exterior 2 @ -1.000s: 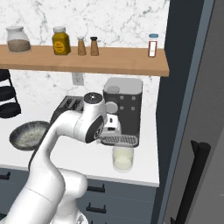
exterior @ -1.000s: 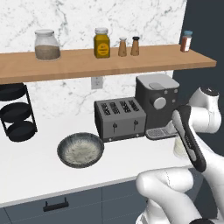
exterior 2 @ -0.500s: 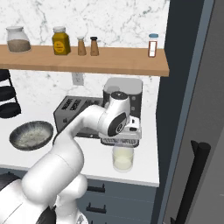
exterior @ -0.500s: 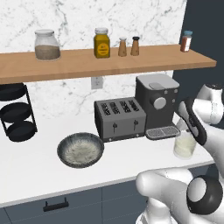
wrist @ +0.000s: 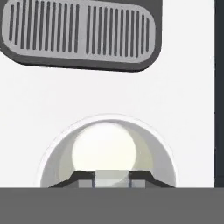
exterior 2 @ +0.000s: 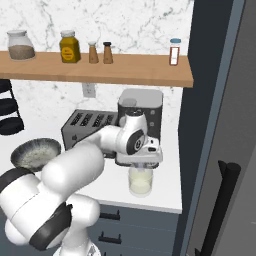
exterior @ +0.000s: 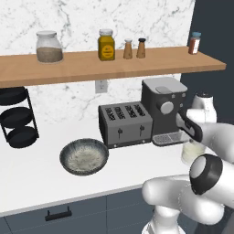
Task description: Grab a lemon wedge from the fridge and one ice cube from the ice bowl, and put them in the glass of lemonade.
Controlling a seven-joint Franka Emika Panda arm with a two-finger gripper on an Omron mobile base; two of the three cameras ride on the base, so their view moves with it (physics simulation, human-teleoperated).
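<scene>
A: Arm pose?
B: Reaches forward, wrist bent down; pincer (wrist: pixel 112 177) points straight down over the glass (exterior 2: pixel 141 181).
A: Pincer?
B: Tips nearly together, clamped on a small pale cube (wrist: pixel 111 177).
A: Glass?
B: On the counter (exterior: pixel 41 173), before the coffee machine (exterior: pixel 163 109).

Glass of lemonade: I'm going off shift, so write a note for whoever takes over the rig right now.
The gripper is shut on a small pale block, apparently the ice cube, directly over the glass of lemonade.
The glass stands before the coffee machine. The ice bowl is left of the toaster, and the fridge is at right.
Done: cube apparently picked up.
Left: drop it in. I cannot tell whether the lemon wedge is in.
</scene>
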